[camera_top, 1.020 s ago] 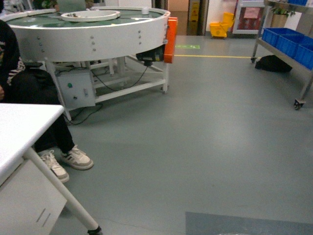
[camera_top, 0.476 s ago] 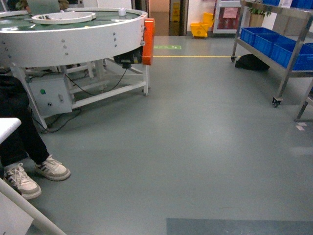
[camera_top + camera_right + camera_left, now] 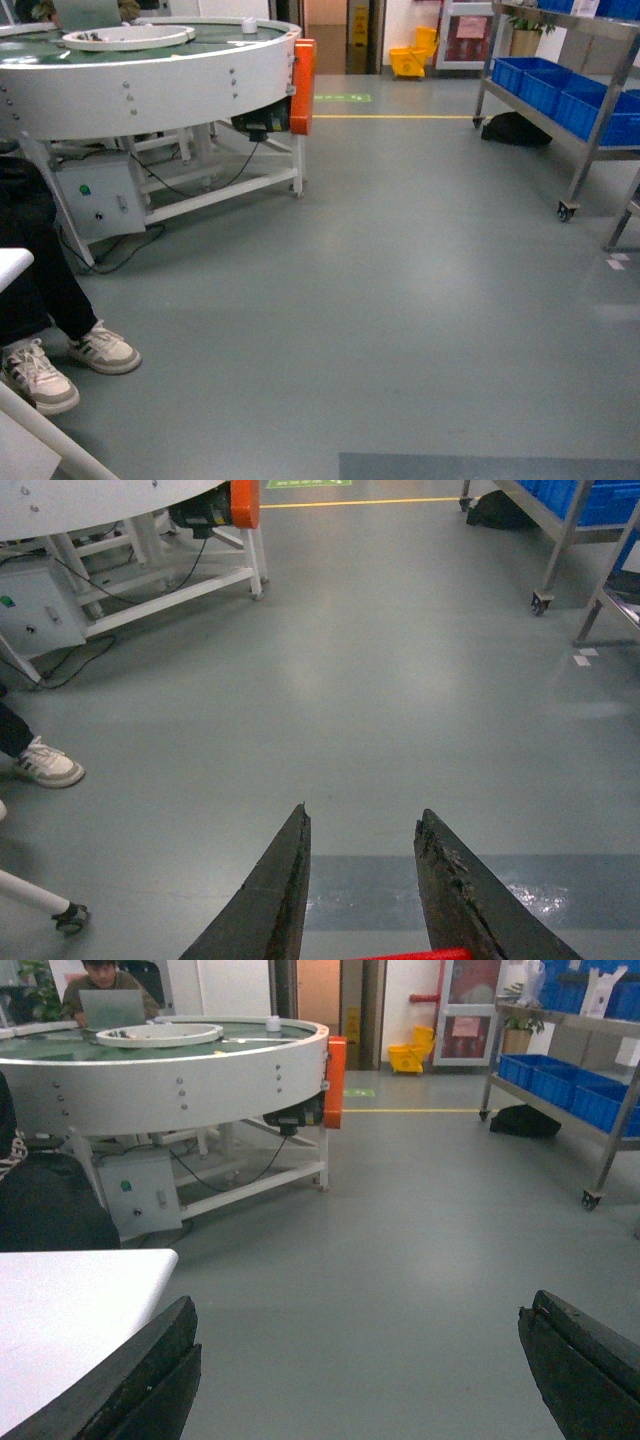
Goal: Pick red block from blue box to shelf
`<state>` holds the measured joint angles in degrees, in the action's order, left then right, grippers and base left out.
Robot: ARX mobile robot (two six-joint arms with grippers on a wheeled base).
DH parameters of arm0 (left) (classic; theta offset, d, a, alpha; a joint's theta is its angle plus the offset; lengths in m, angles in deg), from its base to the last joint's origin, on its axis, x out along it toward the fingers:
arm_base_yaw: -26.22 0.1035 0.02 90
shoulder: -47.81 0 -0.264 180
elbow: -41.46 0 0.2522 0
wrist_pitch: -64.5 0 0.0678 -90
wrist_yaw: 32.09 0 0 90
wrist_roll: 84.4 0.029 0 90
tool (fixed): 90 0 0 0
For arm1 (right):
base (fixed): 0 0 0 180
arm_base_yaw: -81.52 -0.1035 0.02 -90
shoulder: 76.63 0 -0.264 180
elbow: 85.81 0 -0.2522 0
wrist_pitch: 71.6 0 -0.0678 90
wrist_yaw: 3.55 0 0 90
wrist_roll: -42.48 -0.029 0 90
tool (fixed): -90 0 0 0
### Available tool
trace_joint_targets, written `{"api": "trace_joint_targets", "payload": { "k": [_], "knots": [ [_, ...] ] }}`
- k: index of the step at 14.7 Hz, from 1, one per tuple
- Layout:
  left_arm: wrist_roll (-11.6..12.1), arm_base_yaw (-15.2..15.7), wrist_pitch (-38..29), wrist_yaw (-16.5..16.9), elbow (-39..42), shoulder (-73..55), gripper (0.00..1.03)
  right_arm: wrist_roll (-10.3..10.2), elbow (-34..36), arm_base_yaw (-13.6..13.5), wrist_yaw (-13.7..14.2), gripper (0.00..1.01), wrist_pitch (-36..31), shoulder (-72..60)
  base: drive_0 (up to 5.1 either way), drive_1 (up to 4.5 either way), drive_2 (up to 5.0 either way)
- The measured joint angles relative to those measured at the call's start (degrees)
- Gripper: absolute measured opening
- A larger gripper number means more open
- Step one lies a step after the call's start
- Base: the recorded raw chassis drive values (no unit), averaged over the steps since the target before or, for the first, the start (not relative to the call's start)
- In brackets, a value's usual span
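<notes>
The right end effector [image 3: 360, 880] grips the red block [image 3: 415, 954] at its base; the left end effector [image 3: 355, 1370] is released. The shelf [image 3: 590, 110] lies ahead-right across the floor, nearer the right arm

No text, number or brand can be read in any of the views. The yellow upright floor sign [image 3: 359, 27] in the far doorway bears dark marks too small to make out, the pale poster on the glass-fronted cabinet door [image 3: 466, 1026] is only a pinkish blur, and the green glowing marking on the grey floor [image 3: 343, 98] shows no legible characters. The white paper slips on the stainless-steel shelf rack [image 3: 600, 1000] are blank at this distance
</notes>
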<state>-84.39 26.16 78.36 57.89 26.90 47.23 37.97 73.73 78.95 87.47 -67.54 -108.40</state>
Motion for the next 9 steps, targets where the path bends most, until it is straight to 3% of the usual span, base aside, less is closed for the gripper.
{"api": "trace_joint_targets", "payload": {
  "k": [9],
  "knots": [
    [0.00,0.00,0.09,0.00,0.00,0.00,0.98,0.00,0.02,-0.02,0.00,0.27,0.15,-0.15,-0.1,4.28,-4.4]
  ]
}}
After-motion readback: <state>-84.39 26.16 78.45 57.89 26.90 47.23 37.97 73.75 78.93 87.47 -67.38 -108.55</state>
